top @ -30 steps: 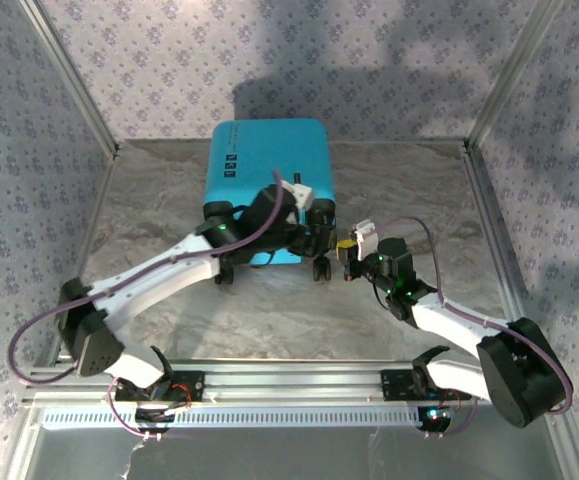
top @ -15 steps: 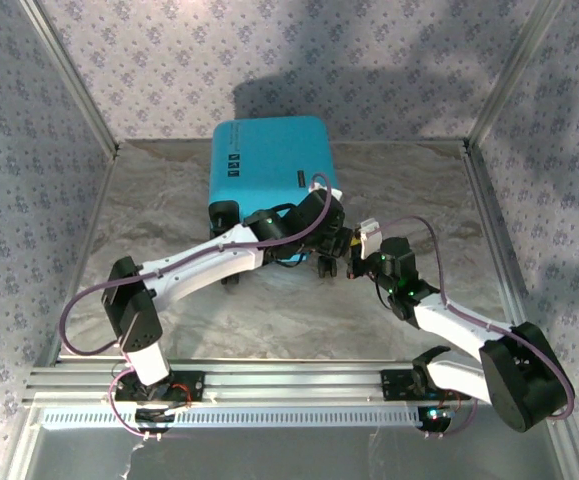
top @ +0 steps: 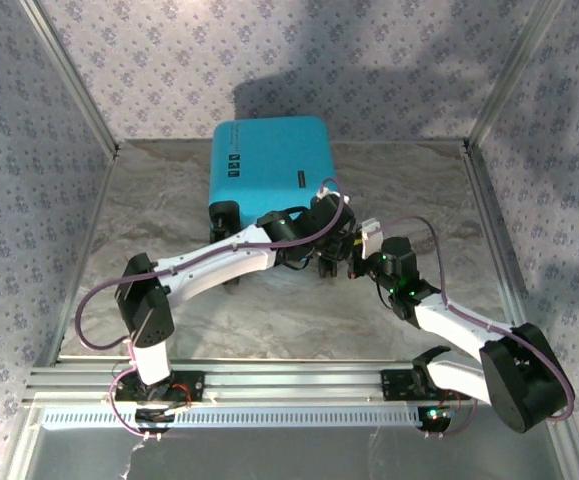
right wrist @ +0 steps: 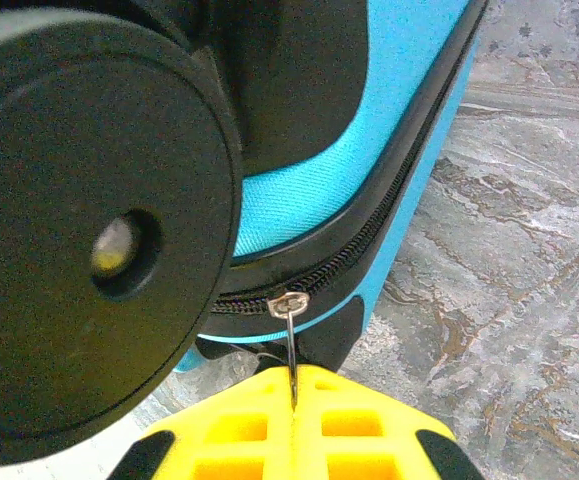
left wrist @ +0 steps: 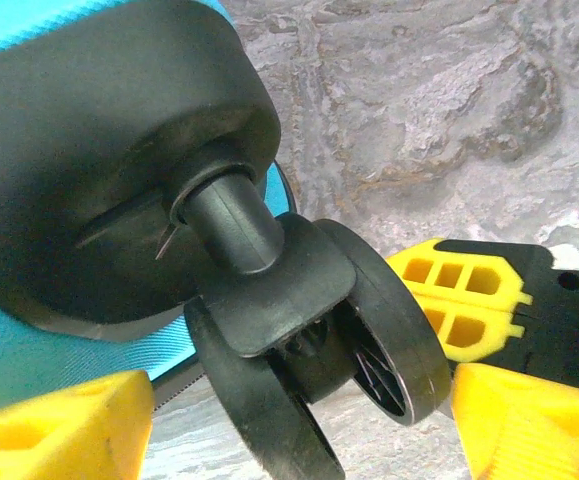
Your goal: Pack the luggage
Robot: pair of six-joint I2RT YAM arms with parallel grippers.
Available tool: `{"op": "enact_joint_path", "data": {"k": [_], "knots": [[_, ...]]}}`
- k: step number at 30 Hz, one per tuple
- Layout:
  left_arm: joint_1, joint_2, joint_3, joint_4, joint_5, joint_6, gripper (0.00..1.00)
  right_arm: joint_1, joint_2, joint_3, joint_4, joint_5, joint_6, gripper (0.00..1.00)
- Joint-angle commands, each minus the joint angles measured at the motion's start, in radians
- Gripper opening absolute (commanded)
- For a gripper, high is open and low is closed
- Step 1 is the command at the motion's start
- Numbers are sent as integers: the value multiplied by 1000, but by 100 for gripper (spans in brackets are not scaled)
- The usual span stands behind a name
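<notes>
Lighting was diffuse and moderately bright. In the top view, soft grey shadows crossed the back wall [top: 299, 60] at upper centre and right. In the left wrist view, the yellow fingers [left wrist: 59, 430] at the lower corners were slightly blurred.

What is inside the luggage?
Nothing inside shows: the luggage lies closed, so its interior is covered. At its seam the right gripper pinches the zipper pull.

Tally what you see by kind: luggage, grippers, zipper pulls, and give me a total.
Luggage: 1
Grippers: 2 (left gripper, right gripper)
Zipper pull: 1
Total: 4
</notes>
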State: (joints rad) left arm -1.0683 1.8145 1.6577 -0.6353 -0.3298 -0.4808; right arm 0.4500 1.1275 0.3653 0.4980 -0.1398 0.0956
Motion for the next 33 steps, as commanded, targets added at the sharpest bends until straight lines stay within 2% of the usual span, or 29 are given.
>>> {"op": "enact_joint_path", "data": {"k": [1, 10, 18, 23, 33], "knots": [[-6, 53, 44, -35, -64, -7, 72, -7, -19, 6, -5, -9, -7, 0], [-5, 29, -1, -33, -150, -7, 59, -16, -14, 10, -4, -2, -7, 0], [-4, -114, -183, 111, -223, 55, 38, -20, 5, 35, -19, 4, -7, 0], [-4, -177, -257, 146, -154, 123, 30, -22, 14, 59, -49, 61, 3, 0], [-5, -370, -461, 216, 0, 202, 25, -71, 71, 133, -101, 111, 27, 0]]}}
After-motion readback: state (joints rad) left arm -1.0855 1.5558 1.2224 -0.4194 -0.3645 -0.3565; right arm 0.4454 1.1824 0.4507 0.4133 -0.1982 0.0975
